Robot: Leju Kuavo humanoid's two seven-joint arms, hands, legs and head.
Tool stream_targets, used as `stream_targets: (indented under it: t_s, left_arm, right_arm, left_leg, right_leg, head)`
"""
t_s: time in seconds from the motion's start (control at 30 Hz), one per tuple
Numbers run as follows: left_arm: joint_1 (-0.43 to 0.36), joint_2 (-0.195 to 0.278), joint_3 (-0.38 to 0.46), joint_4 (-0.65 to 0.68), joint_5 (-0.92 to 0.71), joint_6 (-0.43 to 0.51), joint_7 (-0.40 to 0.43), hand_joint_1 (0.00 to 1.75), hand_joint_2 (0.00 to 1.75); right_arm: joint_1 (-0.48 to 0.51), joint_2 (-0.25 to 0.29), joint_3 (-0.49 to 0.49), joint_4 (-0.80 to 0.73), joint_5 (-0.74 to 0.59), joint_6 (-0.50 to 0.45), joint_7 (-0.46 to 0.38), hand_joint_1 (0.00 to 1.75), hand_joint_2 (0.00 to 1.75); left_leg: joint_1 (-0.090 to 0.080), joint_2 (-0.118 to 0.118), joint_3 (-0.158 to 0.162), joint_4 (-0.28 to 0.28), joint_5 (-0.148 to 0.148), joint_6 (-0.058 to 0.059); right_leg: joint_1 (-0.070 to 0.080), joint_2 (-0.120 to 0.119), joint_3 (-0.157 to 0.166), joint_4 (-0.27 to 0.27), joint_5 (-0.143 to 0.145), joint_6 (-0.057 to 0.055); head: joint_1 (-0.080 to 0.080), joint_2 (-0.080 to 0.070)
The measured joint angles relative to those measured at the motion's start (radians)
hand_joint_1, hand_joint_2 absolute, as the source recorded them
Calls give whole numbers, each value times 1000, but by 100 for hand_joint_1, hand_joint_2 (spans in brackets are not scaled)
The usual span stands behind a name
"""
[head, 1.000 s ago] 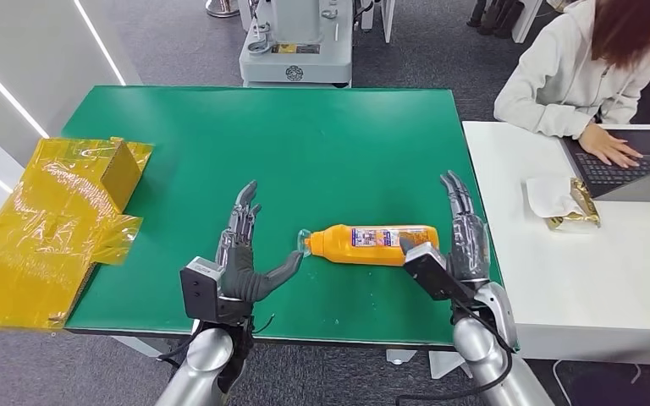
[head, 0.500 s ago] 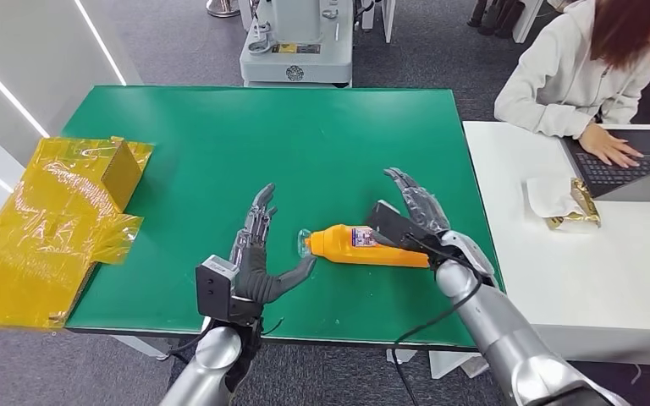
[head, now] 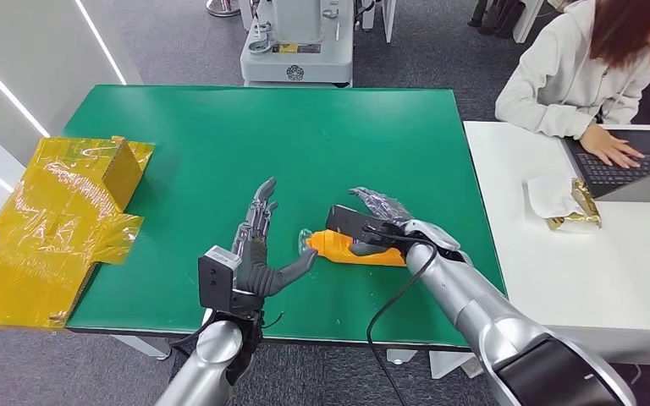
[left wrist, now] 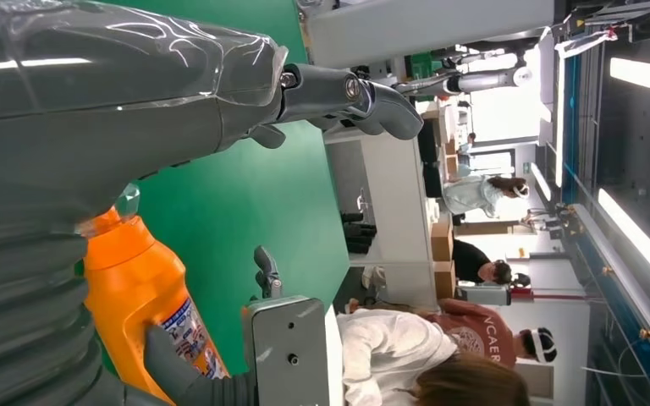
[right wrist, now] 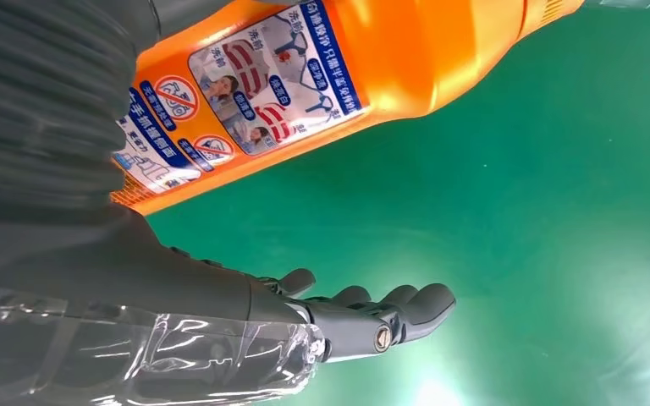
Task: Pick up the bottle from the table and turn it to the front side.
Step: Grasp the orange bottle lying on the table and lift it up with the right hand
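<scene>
Green table [head: 220,135] carried the orange bottle [head: 343,246] lying on its side. Right hand [head: 372,222] lay over it, fingers spread, not closed around it. Left hand [head: 258,254] waited just beside the cap, fingers spread.

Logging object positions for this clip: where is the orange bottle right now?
In the head view the bottle lies on its side near the front edge of the green table, between the left hand and the right hand, which reaches over it.
</scene>
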Motion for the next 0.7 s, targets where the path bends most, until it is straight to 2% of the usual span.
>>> stream_targets:
  t_s: [0.17, 0.47, 0.7]
  left_arm:
    - [7, 6, 0, -1, 15, -14, 11, 0, 175]
    - [23, 21, 0, -5, 23, -32, 23, 0, 175]
    - [57, 34, 19, -27, 39, -51, 38, 0, 175]
  right_arm:
    - [-14, -3, 35, 20, 4, 72, -1, 0, 175]
    - [-14, -30, 77, 10, -4, 112, -9, 0, 175]
    - [32, -123, 118, -109, -41, 131, -22, 0, 175]
  left_leg:
    - [0, 0, 0, 0, 0, 0]
    - [0, 0, 0, 0, 0, 0]
    - [0, 0, 0, 0, 0, 0]
  right_leg:
    - [0, 0, 0, 0, 0, 0]
    - [0, 0, 0, 0, 0, 0]
    - [0, 0, 0, 0, 0, 0]
  head:
    - [0, 0]
    - [0, 0]
    - [0, 0]
